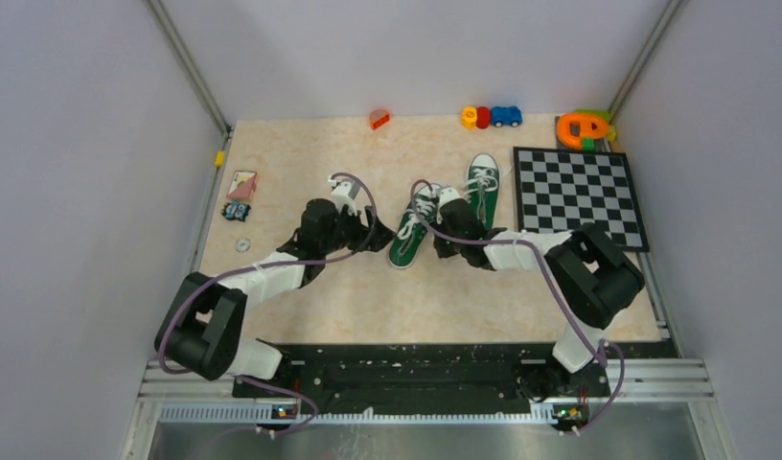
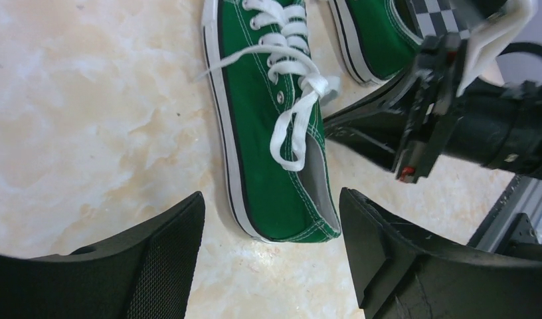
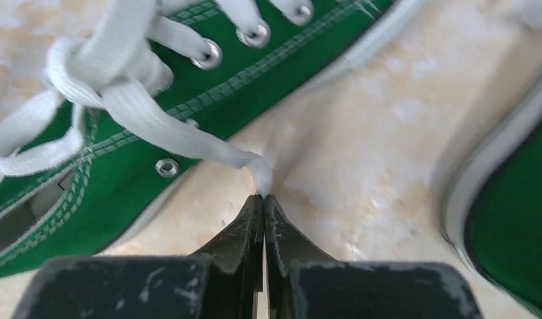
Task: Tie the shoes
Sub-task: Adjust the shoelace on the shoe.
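Note:
Two green shoes with white soles and laces lie mid-table. The near shoe (image 1: 409, 235) points away from the arms, and the second shoe (image 1: 482, 185) lies to its right. My right gripper (image 3: 263, 197) is shut on the end of a white lace (image 3: 163, 126) coming off the near shoe's (image 3: 268, 60) knot. It sits low over the table between the two shoes (image 3: 514, 226). My left gripper (image 2: 271, 199) stands open to the left of the near shoe and holds nothing. The right gripper (image 2: 361, 133) shows at that shoe's right side.
A checkerboard mat (image 1: 579, 196) lies at the right. Toy cars (image 1: 491, 117), an orange and green toy (image 1: 584, 126) and a small orange piece (image 1: 379, 119) line the far edge. A card (image 1: 241, 184) and small bits (image 1: 237, 211) sit at the left.

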Robot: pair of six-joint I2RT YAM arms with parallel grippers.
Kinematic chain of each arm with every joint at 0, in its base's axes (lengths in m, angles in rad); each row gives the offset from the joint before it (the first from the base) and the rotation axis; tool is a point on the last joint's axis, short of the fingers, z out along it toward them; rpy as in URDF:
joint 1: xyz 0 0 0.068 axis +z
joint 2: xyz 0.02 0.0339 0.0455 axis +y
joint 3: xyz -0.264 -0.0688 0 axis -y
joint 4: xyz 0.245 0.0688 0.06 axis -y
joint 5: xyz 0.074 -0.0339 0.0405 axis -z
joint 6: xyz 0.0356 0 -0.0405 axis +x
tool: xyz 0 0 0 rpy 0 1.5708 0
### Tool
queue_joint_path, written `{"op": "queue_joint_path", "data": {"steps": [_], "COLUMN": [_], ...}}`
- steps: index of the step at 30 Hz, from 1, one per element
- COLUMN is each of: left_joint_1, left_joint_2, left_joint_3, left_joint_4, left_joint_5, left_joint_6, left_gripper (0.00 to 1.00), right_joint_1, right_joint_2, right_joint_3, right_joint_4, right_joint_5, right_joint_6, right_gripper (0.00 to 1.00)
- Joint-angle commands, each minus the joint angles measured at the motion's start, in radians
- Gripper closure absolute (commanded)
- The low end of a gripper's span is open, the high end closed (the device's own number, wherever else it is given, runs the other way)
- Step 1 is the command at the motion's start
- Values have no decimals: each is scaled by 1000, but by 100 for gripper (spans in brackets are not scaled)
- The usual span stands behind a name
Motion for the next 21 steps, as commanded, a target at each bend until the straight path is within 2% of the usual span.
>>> {"op": "queue_joint_path", "data": {"steps": [1,5,8,14,18,21], "left_joint_1": [2,2,14,20,18,5], "left_joint_2": [42,29,20,78,175,218], "left_joint_3": [21,41,66,116,104,111], "left_joint_4": [47,-1,-53,-93,41,116], "left_joint_5": [79,83,71,141,186,204], "left_joint_6": [-67,-104,-93,-53,-120,-163], "left_gripper": [23,23,22,22,22,23], "right_joint_1": [-28,-41,-42,-43,-43,-43], "right_joint_2": [-188,-316,-367,-446,-431,-446], "right_joint_3": [110,379,546,662,731,718], "right_joint_4": [-276,-601,-765,-840,-910,-911], "right_joint_5": [101,181,306,403,370,330], "right_joint_6": [116,142,169,205,211,198], "right_gripper": [100,100,100,100,100,100]}}
